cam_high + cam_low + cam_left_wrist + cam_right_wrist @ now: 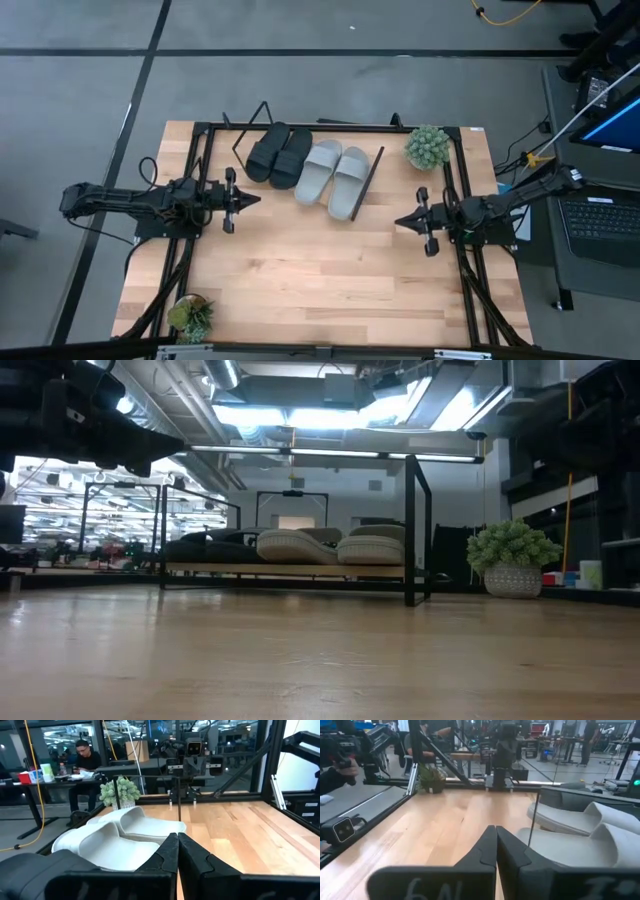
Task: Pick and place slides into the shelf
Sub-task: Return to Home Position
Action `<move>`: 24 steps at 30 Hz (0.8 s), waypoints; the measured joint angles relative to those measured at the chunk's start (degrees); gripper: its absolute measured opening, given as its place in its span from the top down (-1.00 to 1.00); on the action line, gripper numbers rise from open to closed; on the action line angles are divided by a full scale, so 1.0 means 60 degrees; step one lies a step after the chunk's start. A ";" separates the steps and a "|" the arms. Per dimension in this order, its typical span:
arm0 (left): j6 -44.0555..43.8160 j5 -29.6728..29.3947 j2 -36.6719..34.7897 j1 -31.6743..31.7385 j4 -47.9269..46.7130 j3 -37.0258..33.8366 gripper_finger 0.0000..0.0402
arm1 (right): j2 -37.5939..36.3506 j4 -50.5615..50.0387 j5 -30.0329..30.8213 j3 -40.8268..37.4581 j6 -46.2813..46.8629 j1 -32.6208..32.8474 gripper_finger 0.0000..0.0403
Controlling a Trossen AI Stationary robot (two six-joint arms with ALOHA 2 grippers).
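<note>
High view: slides [320, 170] on shelf [368, 183], well apart from left pincer [255, 199] and right pincer [400, 222], both apparently closed.

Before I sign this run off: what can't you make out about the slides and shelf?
Low view: on the flat light-wood shelf board, the two black open-toe slides are dark silhouettes, detail lost.
High view: those and the two light grey broad-strap slides cover the board; its outline cannot be traced.
</note>
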 joint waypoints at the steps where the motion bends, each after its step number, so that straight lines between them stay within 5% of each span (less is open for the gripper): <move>1: 0.0000 0.0003 0.0000 0.0000 -0.0004 0.0000 1.00 | -0.0132 -0.0089 -0.0007 0.0002 -0.0012 -0.0029 0.98; 24: -0.0011 0.0000 -0.0002 0.0000 -0.0137 0.0000 1.00 | -0.0546 -0.0124 -0.0022 0.0002 0.0497 -0.0131 0.90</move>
